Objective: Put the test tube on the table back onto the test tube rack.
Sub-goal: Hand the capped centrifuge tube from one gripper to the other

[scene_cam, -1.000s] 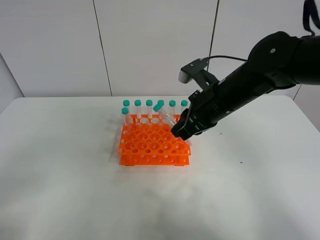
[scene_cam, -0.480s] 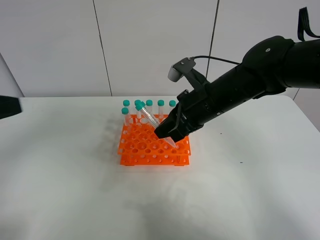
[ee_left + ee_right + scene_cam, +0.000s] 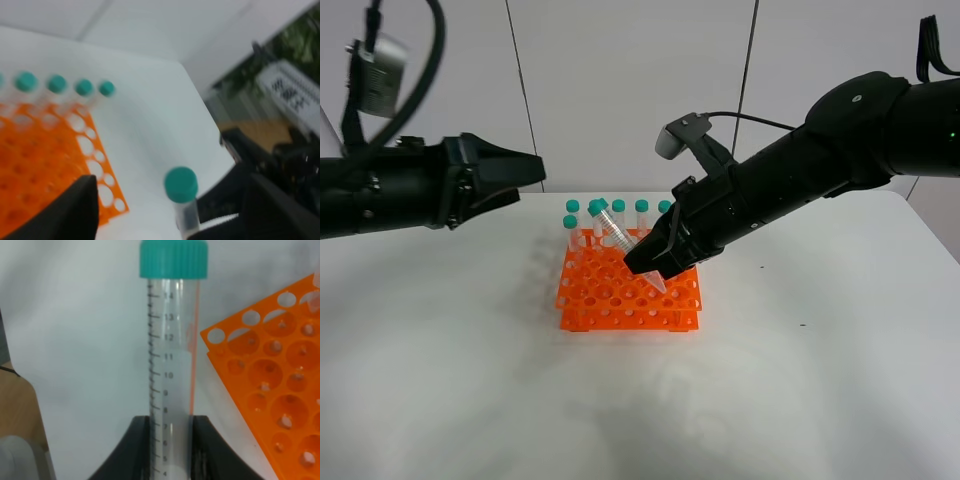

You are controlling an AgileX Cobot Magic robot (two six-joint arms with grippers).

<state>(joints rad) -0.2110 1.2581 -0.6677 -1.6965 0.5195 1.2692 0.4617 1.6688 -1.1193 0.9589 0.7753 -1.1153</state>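
Note:
My right gripper (image 3: 645, 262) is shut on the test tube (image 3: 620, 240) and holds it tilted above the orange test tube rack (image 3: 610, 295). Its teal cap (image 3: 598, 208) leans up and to the left, and its pointed tip hangs over the rack's right side. In the right wrist view the test tube (image 3: 172, 355) stands between the two fingers (image 3: 141, 450), with the test tube rack (image 3: 280, 390) beside it. My left gripper (image 3: 528, 183) hovers open to the left of the rack, above the table (image 3: 470, 380). The left wrist view is blurred and shows the test tube's cap (image 3: 181, 184) and the test tube rack (image 3: 45, 155).
Several identical teal-capped tubes (image 3: 641, 208) stand in the rack's back row and left corner; the left wrist view shows them as teal caps (image 3: 56, 83). A white panelled wall (image 3: 620, 90) rises behind the table.
My left arm has come into view from the left and now reaches toward the rack. The right gripper has carried the tube slightly leftward over the rack.

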